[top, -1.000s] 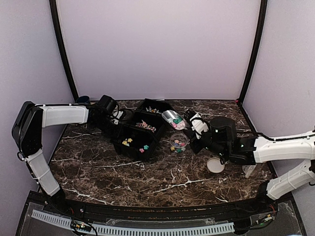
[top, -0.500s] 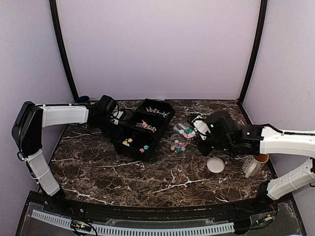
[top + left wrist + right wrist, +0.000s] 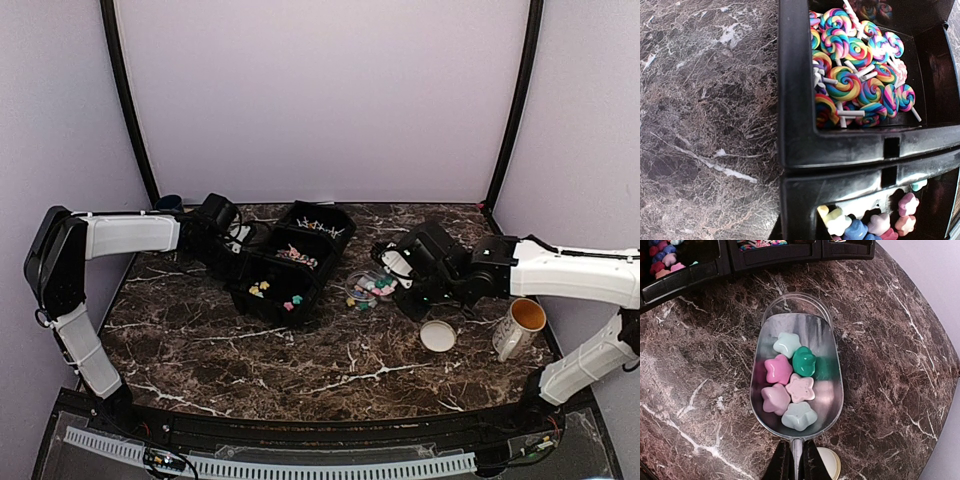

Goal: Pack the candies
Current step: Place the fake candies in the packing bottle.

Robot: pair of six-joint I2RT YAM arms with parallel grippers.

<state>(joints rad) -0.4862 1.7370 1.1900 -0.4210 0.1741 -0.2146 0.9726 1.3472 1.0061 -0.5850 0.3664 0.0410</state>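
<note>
1. Six star candies (image 3: 800, 388) in pink, pale pink, green and mint lie heaped in a metal scoop (image 3: 810, 327), to the right of the black tray (image 3: 795, 100) and apart from it.
2. Loose stars (image 3: 879, 223) in yellow, blue, pink and white lie in the tray's near compartment.
3. Rainbow swirl lollipops (image 3: 852, 82) on white sticks are piled crosswise in the tray's middle compartment.
4. Pale sweets (image 3: 318, 226) sit in the tray's far compartment, too small to make out.
</note>
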